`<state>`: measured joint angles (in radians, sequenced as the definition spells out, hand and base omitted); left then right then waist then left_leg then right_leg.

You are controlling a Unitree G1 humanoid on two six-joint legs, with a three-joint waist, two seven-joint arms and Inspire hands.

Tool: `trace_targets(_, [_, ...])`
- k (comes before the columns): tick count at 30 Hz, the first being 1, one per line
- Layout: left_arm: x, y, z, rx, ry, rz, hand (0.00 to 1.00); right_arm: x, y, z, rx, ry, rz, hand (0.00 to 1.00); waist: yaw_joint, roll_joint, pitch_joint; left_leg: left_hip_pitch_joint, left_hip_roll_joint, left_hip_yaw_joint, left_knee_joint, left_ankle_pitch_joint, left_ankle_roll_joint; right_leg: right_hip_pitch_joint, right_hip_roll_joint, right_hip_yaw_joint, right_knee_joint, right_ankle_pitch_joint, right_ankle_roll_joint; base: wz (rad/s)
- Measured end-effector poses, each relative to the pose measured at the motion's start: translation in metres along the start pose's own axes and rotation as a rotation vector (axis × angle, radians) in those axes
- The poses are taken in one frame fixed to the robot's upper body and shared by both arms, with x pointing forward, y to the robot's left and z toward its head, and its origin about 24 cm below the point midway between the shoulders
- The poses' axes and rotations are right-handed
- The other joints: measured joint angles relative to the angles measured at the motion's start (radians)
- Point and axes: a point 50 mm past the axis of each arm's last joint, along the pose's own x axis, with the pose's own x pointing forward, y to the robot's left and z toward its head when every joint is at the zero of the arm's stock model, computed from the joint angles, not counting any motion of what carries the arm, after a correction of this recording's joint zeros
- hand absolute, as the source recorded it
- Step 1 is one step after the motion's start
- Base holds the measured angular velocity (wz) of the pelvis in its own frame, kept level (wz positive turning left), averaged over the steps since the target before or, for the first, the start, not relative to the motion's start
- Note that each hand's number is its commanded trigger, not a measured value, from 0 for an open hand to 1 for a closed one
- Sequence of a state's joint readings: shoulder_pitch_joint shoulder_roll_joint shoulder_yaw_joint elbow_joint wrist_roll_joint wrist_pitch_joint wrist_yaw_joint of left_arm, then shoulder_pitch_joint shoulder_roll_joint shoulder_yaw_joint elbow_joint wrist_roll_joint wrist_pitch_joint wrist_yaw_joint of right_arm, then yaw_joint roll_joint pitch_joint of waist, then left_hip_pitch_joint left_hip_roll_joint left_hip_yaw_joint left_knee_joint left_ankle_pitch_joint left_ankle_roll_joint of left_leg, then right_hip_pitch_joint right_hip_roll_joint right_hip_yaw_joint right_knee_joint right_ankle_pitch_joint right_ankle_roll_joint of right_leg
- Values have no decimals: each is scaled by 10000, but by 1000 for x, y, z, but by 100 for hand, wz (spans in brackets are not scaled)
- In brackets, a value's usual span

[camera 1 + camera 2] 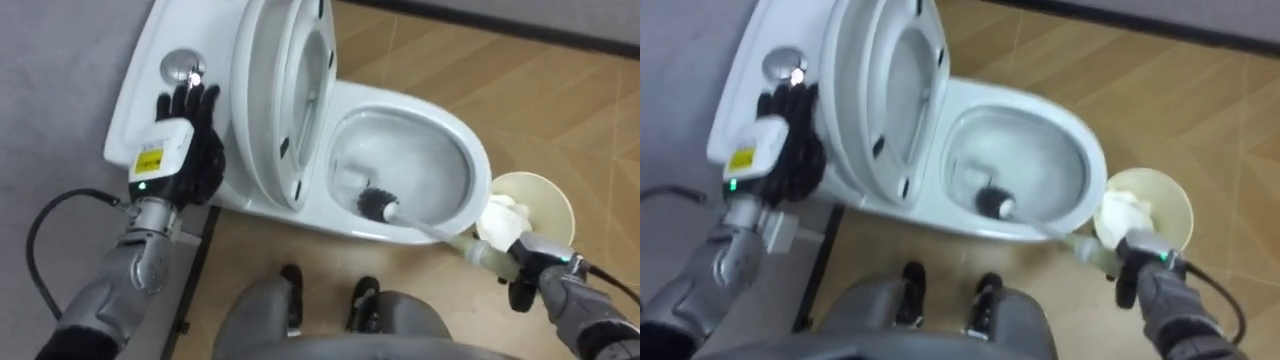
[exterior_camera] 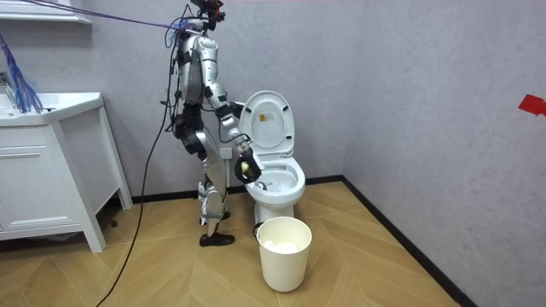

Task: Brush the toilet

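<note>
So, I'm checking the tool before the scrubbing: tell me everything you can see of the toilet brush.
The toilet brush has a round black bristle head on a long pale, plastic-looking handle, thicker at the grip. It slants down into the white toilet bowl, head against the inner wall on the robot's side. The right hand is curled round its outer end.

The right hand (image 1: 1137, 275) holds the brush (image 1: 992, 204) inside the toilet bowl (image 1: 1092, 165)

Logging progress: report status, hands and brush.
Left hand open, flat on tank by flush button. Right hand shut on toilet brush, head down in bowl. Seat up, nothing blocking.
</note>
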<state>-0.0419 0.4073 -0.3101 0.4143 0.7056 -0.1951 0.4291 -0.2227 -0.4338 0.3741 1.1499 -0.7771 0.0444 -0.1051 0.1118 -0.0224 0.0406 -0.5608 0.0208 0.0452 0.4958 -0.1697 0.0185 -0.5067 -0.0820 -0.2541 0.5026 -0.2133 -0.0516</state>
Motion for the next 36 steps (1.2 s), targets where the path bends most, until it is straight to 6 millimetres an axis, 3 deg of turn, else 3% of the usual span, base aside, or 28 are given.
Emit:
trace_targets(1, [6,3,3,-21,-157,109,0,2,-8,1,-81,-27,-197,100,91,-7,14,-204,-7,-8,35,45,-36,-217,-24,-11,105,6,-13,10])
trace_targets(4, [38,19,21,83,-979,803,0,9,-56,14,-559,-386,-1489,100,338,64,111,-1209,-130,-281,40,454,-89,-1245,-136,-179,402,223,-159,23])
trace_targets(6, [50,25,29,93,-1284,996,0,11,-77,23,-497,-587,-2068,100,517,74,227,-1500,-134,-374,13,603,-170,-1538,-130,-240,436,328,-261,13])
trace_targets(9, [65,35,40,304,-1760,1342,0,11,-115,32,-630,-622,-3175,100,622,56,316,-1950,-189,-366,-167,956,-203,-2117,-268,-338,666,408,-401,14])
trace_targets(12, [76,48,42,617,-1957,1870,0,9,-140,42,-843,-701,-3764,100,645,-117,426,-2014,-177,-327,-540,1231,-300,-2318,-307,-414,627,533,-551,10])
trace_targets(15, [84,59,44,946,-2175,2110,0,7,-155,48,-975,-821,-4250,100,643,-270,516,-2161,-134,-477,-572,1248,-318,-2408,-223,-510,531,632,-654,9])
trace_targets(20, [88,73,39,1168,-2167,2617,0,-1,-192,58,-917,-1001,-5380,100,546,-422,596,-2415,-133,-468,-720,1465,-401,-2782,-315,-645,596,786,-801,-4])
trace_targets(23, [88,76,35,1309,-2089,2843,0,-4,-199,59,-880,-1042,-5803,100,261,-465,604,-2488,-156,-472,-727,1464,-402,-2823,-488,-865,708,747,-866,12])
trace_targets(29, [87,74,31,1761,-2049,2696,0,-7,-203,68,-1882,-1319,-6018,100,285,-548,592,-2332,-160,-470,-707,1466,-404,-2653,-511,-970,618,844,-812,-8])
trace_targets(32, [86,69,31,1782,-2051,2486,0,-5,-186,76,-2843,-1732,-5752,100,318,-509,577,-2152,-104,-505,-692,1469,-407,-2374,-439,-1058,457,874,-801,0])
trace_targets(34, [84,63,31,1770,-2046,2276,0,-3,-170,79,-3667,-1884,-5364,100,392,-336,504,-2124,-94,-624,-623,1469,-407,-2232,-330,-1073,304,869,-799,-4])
trace_targets(36, [83,55,34,1582,-2068,1944,0,1,-146,72,-3940,-1630,-4737,100,427,62,436,-2097,-113,-723,-519,1494,-367,-2097,-288,-1091,229,865,-724,0])
